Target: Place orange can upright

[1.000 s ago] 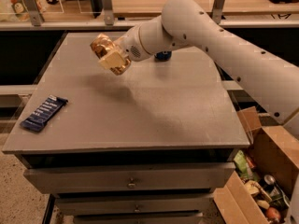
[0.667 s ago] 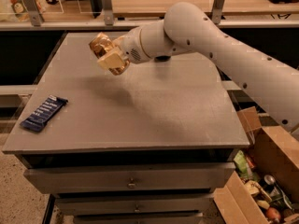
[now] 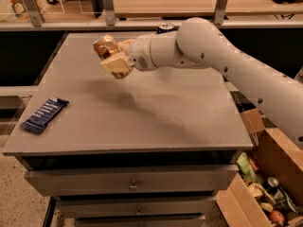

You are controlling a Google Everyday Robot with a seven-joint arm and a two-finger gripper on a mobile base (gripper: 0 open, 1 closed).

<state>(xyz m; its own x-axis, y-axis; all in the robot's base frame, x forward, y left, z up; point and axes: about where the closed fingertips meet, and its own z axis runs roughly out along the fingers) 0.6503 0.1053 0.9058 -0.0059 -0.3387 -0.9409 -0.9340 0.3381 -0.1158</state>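
The orange can (image 3: 105,47) is a shiny gold-orange can held in my gripper (image 3: 111,56) above the grey table (image 3: 142,112), over its back-left part. The can is tilted, clear of the surface. My gripper is shut on the can, with cream fingers (image 3: 116,65) wrapped around its lower side. My white arm reaches in from the right. The top of a dark blue can (image 3: 165,28) shows just behind my arm at the table's back edge.
A dark blue snack packet (image 3: 44,114) lies flat near the table's front-left corner. Drawers (image 3: 132,184) sit under the tabletop. A cardboard box (image 3: 265,183) with mixed items stands on the floor at the right. A railing and shelf run behind the table.
My arm has shifted slightly right and toward the front with the can; it now covers most of the dark blue can behind it. The can stays tilted in my grip.
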